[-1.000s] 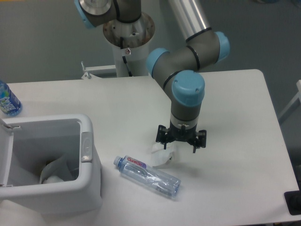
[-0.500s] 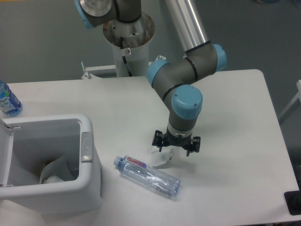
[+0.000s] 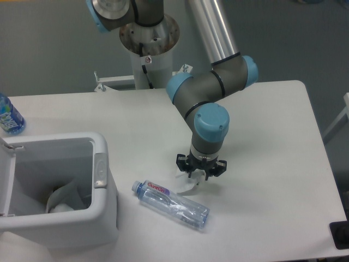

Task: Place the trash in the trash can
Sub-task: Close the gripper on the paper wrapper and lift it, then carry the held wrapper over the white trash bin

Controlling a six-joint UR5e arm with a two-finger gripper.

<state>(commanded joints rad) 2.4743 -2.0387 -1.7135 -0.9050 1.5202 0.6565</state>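
Gripper (image 3: 199,173) low over the table (image 3: 272,164), fingers drawn in around the white wrapper (image 3: 188,188), which pokes out below and left; a firm pinch cannot be told. Bottle (image 3: 170,203) flat just below the wrapper, bin (image 3: 98,180) open at left.

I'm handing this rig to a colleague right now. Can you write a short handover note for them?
Gripper: low over the crumpled wrapper, right on top of it; whether the fingers are shut on it cannot be told from this view.
Crushed bottle: lying on the table, just in front of the gripper, untouched.
Trash can: at the table's front left, lid open; something white already lies inside.
Done: neither trash item is in the can yet.
Left: grasp the wrapper, drop it in the can, then do the same with the crushed bottle.
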